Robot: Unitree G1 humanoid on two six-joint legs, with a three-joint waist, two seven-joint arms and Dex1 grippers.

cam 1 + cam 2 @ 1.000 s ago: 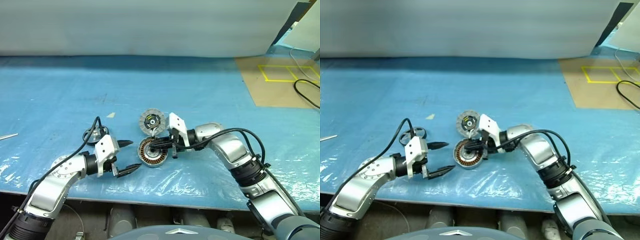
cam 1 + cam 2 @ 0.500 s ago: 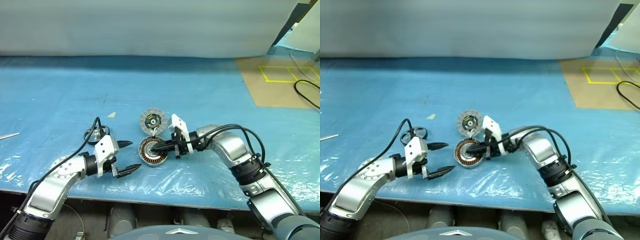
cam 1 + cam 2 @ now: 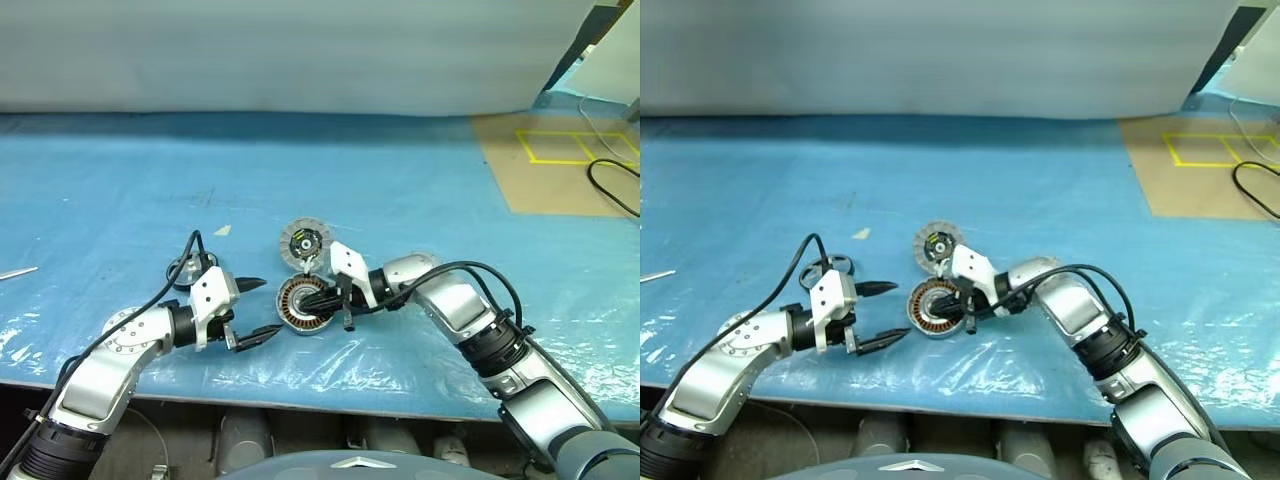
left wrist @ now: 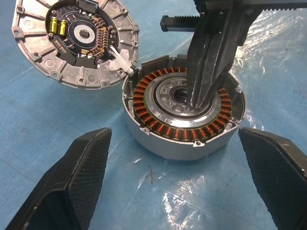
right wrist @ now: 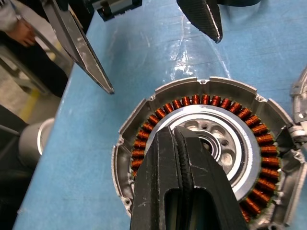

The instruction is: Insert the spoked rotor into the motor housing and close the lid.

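Motor housing (image 4: 184, 120) open, lid (image 4: 76, 43) flipped back.
Copper windings ring its silver hub; the clenched right gripper (image 4: 199, 98) rests there, left gripper (image 3: 255, 312) spread empty.

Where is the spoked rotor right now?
In the left eye view the spoked rotor lies on the blue sheet just behind the left tool, well left of the motor housing.

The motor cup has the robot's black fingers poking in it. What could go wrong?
The shut right gripper points into the housing's hub; it might scrape the copper windings. The lid lies open beside it, easy to bump. The rotor sits behind the open left gripper, not yet picked up.
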